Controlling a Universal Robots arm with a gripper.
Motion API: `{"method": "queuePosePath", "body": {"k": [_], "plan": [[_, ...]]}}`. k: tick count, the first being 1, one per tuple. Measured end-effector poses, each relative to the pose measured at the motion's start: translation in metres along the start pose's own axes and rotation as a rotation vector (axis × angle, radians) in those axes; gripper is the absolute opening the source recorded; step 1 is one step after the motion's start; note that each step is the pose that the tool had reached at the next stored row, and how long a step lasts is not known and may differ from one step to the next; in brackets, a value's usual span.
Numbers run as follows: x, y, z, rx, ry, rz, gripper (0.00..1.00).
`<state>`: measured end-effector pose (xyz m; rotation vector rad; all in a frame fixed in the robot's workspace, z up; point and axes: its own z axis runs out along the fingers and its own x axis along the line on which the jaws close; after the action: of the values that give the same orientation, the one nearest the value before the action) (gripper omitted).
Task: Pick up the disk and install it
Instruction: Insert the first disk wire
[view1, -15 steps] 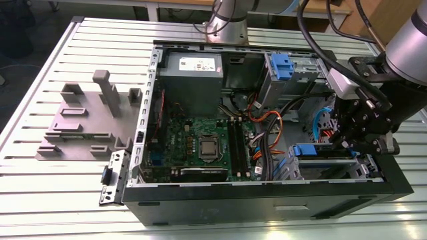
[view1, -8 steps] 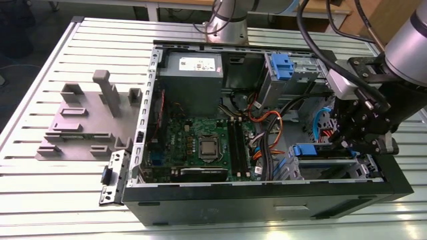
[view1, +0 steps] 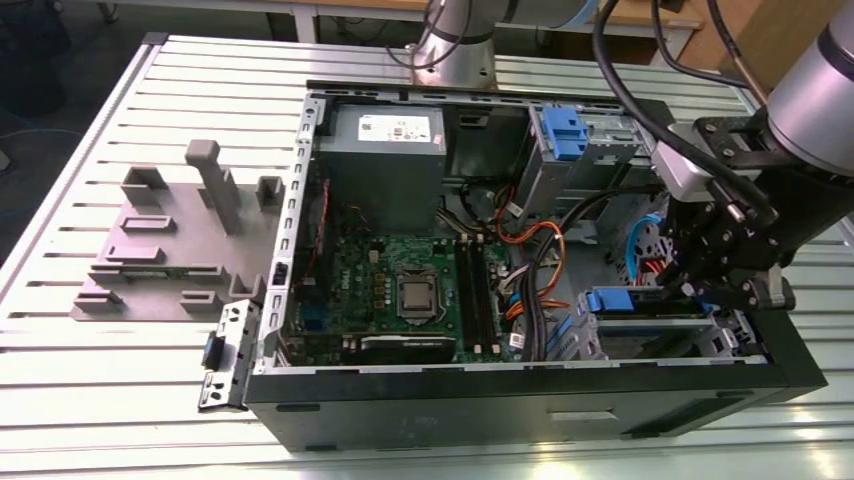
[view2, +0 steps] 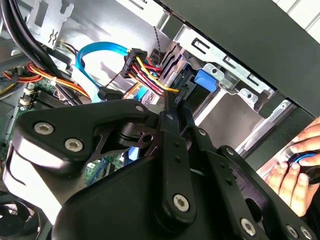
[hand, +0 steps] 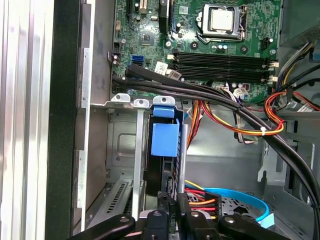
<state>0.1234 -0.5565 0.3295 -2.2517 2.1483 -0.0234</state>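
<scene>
The disk (view1: 617, 300) stands on edge in the drive cage at the case's front corner, on the exterior view's right. Its blue carrier tab (hand: 164, 140) faces out, with the dark drive edge behind it between metal rails. The same blue tab (view2: 206, 80) appears in the second wrist view, seated in the bay. My gripper (view1: 707, 290) hangs over that cage. Its black fingers (hand: 162, 202) sit close together right at the disk's end, shut with nothing visible between them. The fingertips (view2: 170, 106) lie beside a bundle of red, yellow and black power wires.
The open computer case (view1: 534, 385) lies on a slatted table. Inside are the motherboard (view1: 400, 290), a grey power supply (view1: 384, 135), orange and black cables (hand: 240, 125) and a blue data cable (view2: 100, 50). A grey fixture (view1: 160, 240) stands left. A hand (view2: 295, 170) rests outside the case.
</scene>
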Motion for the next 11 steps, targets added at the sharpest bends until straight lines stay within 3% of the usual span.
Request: {"method": "queuePosePath", "body": {"k": [11], "plan": [[0.0015,0.0002,0.0027,0.0,0.0,0.0,0.19]]}}
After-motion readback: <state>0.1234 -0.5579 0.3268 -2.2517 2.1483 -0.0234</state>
